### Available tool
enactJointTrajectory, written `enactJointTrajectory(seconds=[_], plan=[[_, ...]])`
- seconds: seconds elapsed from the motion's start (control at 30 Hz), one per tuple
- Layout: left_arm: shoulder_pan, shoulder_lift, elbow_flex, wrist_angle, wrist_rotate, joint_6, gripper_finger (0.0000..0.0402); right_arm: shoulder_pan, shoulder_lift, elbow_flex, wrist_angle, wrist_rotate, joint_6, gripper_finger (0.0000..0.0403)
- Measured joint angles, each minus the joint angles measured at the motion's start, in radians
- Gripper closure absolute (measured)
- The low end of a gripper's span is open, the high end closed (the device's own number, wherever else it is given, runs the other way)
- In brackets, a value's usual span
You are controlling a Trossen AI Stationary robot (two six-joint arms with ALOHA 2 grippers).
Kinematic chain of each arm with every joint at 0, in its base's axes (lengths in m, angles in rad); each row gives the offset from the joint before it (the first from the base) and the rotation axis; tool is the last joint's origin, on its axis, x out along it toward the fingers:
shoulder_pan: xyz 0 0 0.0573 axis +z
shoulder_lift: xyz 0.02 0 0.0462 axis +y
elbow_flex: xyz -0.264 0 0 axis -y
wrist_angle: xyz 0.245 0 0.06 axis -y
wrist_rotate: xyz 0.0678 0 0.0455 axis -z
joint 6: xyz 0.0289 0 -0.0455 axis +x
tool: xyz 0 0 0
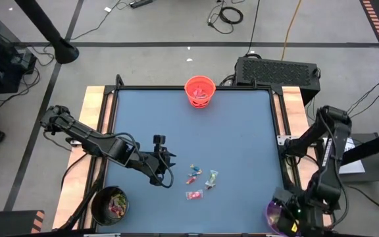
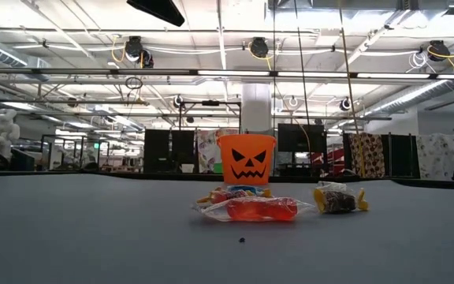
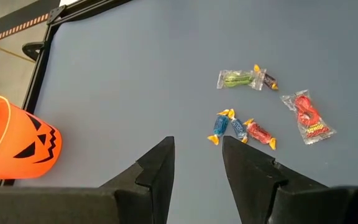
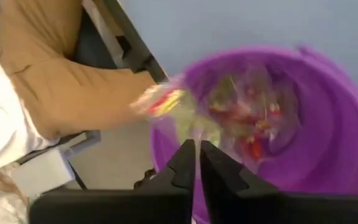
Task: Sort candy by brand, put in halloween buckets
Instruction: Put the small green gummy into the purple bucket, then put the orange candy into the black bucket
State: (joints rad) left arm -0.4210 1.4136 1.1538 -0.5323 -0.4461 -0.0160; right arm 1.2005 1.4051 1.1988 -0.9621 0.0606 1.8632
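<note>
The table (image 1: 242, 131) carried three buckets around its edge in the high view: the orange bucket (image 1: 200, 91) at twelve o'clock, the black bucket (image 1: 109, 204) at about seven, already holding sweets, and the purple bucket (image 1: 276, 215) at about five, also part filled. The left gripper (image 1: 165, 160) hung high over the table near its centre-left, its fingers standing apart with nothing between them. The right gripper (image 4: 197, 163) was poised above the purple bucket, fingers nearly together with only a thin gap, and a wrapped sweet (image 4: 160, 101) showed blurred at the rim, seemingly dropping in. The loose candy (image 1: 199, 178) lay in a small cluster at about four o'clock from the left gripper and close to it, well apart from the right one. So the left arm was judged the nearer. The nearest pieces, a blue one (image 3: 220, 125) and a red one (image 3: 260, 133), lay side by side just past its fingertips, their long axes slanted differently.
</note>
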Motion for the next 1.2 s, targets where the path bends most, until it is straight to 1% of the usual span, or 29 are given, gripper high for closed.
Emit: enactJointTrajectory(seconds=[0.13, 0.27, 0.37, 0.43, 0.47, 0.53, 0.63, 0.67, 0.7, 0.73, 0.8, 0.87, 0.97, 1.07, 1.13, 1.2], plan=[[0.0, 0.0, 0.0, 0.0, 0.0, 0.026, 0.0259, 0.017, 0.012, 0.0, -0.016, -0.018, 0.072, 0.033], [0.002, 0.0, 0.0, 0.0, 0.0, 0.027, 0.0259, 0.019, -0.007, -0.001, -0.066, -0.029, 0.044, 0.0274], [0.003, 0.0, 0.0, 0.0, 0.0, 0.03, 0.0259, 0.019, -0.018, 0.012, -0.127, 0.026, 0.057, 0.0257], [0.003, 0.0, 0.0, 0.001, 0.0, 0.03, 0.0259, 0.007, -0.018, 0.027, -0.158, 0.127, 0.009, 0.0256], [0.003, 0.0, 0.0, 0.002, 0.0, 0.032, 0.0259, -0.006, -0.02, 0.032, -0.167, 0.201, -0.03, 0.0256], [0.003, 0.0, 0.0, 0.003, -0.01, 0.033, 0.0259, -0.041, -0.02, 0.034, -0.176, 0.393, -0.13, 0.0259], [0.003, 0.0, 0.0, 0.008, -0.101, 0.109, 0.0259, -0.117, -0.019, 0.034, -0.162, 0.689, -0.302, 0.0265], [0.003, 0.0, 0.0, 0.018, -0.141, 0.144, 0.0259, -0.147, -0.018, 0.034, -0.15, 0.761, -0.372, 0.0266], [0.003, 0.0, 0.0, 0.036, -0.178, 0.169, 0.0259, -0.18, -0.016, 0.034, -0.14, 0.808, -0.445, 0.0268], [0.003, 0.0, 0.0, 0.057, -0.208, 0.183, 0.0259, -0.218, -0.012, 0.034, -0.135, 0.83, -0.526, 0.0269], [0.004, 0.0, 0.0, 0.105, -0.242, 0.182, 0.0259, -0.304, 0.003, 0.034, -0.131, 0.832, -0.687, 0.0271], [0.003, 0.0, 0.0, 0.157, -0.234, 0.158, 0.0259, -0.382, 0.027, 0.034, -0.124, 0.84, -0.815, 0.0274], [0.006, 0.007, 0.0, 0.213, -0.18, -0.01, 0.0259, -0.488, 0.065, 0.034, -0.053, 0.857, -0.984, 0.028], [0.008, 0.044, 0.001, 0.21, -0.145, -0.201, 0.0259, -0.558, 0.11, 0.034, 0.033, 0.824, -1.132, 0.0286], [0.008, 0.086, 0.001, 0.213, -0.121, -0.274, 0.0259, -0.582, 0.136, 0.034, 0.068, 0.8, -1.183, 0.0288], [0.004, 0.137, 0.001, 0.218, -0.099, -0.321, 0.0259, -0.592, 0.159, 0.034, 0.071, 0.753, -1.212, 0.0289]])
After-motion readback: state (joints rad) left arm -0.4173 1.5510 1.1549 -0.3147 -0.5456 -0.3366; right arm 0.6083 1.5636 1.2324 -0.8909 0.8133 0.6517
